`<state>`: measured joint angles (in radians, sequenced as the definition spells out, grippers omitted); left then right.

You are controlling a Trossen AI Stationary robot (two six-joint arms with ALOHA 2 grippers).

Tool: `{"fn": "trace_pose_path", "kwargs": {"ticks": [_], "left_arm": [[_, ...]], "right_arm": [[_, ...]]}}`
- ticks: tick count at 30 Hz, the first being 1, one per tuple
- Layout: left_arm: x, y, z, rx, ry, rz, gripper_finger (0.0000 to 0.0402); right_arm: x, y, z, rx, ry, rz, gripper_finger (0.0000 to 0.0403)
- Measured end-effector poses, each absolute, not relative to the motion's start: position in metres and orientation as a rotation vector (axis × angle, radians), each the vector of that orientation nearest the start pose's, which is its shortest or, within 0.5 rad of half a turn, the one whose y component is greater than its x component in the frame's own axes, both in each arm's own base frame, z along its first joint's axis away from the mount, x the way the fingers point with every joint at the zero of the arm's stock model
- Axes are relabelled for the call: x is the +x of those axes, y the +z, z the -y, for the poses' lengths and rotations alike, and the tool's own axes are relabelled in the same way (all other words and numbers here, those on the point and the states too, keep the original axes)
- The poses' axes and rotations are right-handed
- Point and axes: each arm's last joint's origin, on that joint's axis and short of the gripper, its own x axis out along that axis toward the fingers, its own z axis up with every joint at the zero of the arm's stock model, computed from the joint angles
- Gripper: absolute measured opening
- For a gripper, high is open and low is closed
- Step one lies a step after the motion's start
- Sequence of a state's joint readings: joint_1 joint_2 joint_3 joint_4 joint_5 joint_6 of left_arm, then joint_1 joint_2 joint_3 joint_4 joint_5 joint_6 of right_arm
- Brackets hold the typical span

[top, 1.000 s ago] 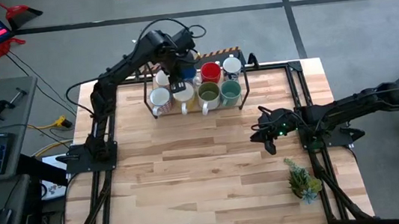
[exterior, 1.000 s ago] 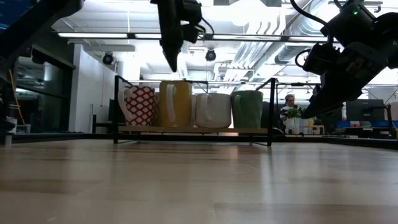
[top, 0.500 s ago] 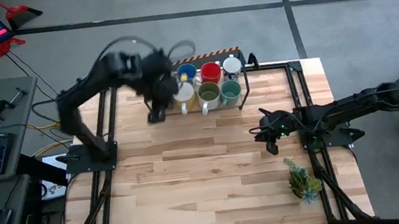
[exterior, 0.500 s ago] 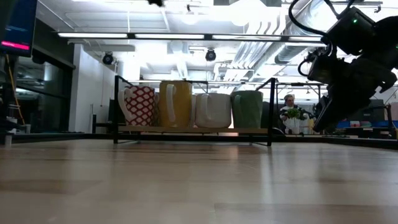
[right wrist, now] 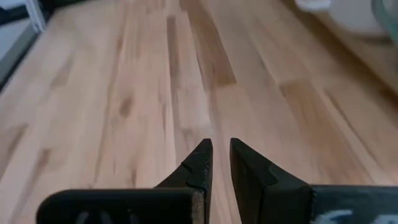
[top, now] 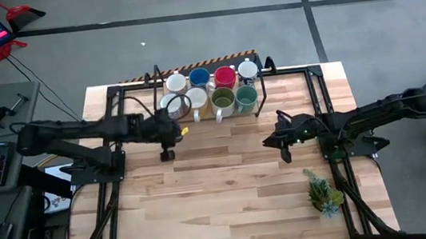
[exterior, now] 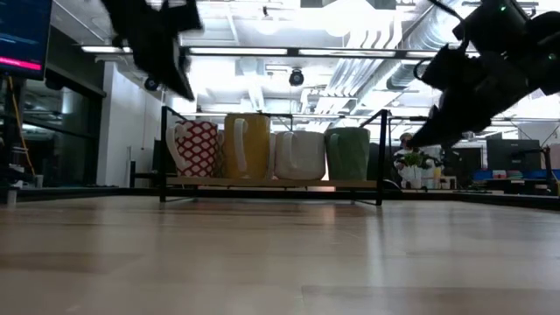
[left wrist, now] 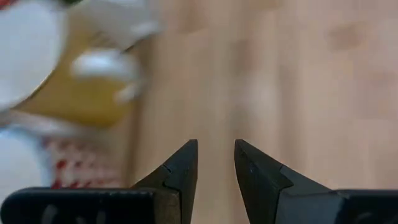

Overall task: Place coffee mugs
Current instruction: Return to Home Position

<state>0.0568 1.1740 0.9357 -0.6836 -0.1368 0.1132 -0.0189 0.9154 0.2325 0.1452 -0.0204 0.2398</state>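
Note:
Eight coffee mugs stand in a black wire rack (top: 264,89) at the table's far middle. The back row is white (top: 176,82), blue (top: 199,78), red (top: 225,76) and white (top: 247,70). The front row is a red-patterned white mug (top: 171,105), a yellow-sided one (top: 196,99), olive (top: 222,98) and teal (top: 246,96). My left gripper (top: 167,151) hangs over the bare table just near-left of the rack, slightly open and empty (left wrist: 216,155). My right gripper (top: 283,153) waits right of centre, shut and empty (right wrist: 221,152).
A small spiky potted plant (top: 323,191) stands near the table's right front. Black frame rails (top: 327,114) run along the table's left and right sides. Bare wood (top: 221,191) lies between the grippers and toward the near edge.
My left gripper has left the rack's front row, where it hung over the yellow-sided mug. It has swung toward the table's left and near edge and come down beside the rack, empty. The mugs have stayed in place.

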Motion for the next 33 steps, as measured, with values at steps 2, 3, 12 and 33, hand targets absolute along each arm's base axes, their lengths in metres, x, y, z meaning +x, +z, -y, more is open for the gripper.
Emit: {"fn": "trace_pose_path", "kwargs": {"ticks": [2, 3, 12, 33], "left_arm": [[0.227, 0.246, -0.025, 0.171, 0.258, -0.926, 0.0097], [0.228, 0.236, -0.029, 0.172, 0.299, -0.913, 0.0097], [0.263, 0.196, -0.028, 0.094, 0.073, -0.826, 0.0097], [0.21, 0.175, 0.038, 0.065, -0.206, -0.733, 0.0081]], "right_arm": [[0.172, 0.159, 0.003, 0.23, -0.054, -0.496, 0.0035], [0.173, 0.16, 0.003, 0.222, -0.05, -0.48, 0.0035], [0.174, 0.162, 0.005, 0.122, -0.102, -0.454, 0.0035], [0.167, 0.167, -0.005, 0.032, 0.062, -0.182, 0.0035]]}}
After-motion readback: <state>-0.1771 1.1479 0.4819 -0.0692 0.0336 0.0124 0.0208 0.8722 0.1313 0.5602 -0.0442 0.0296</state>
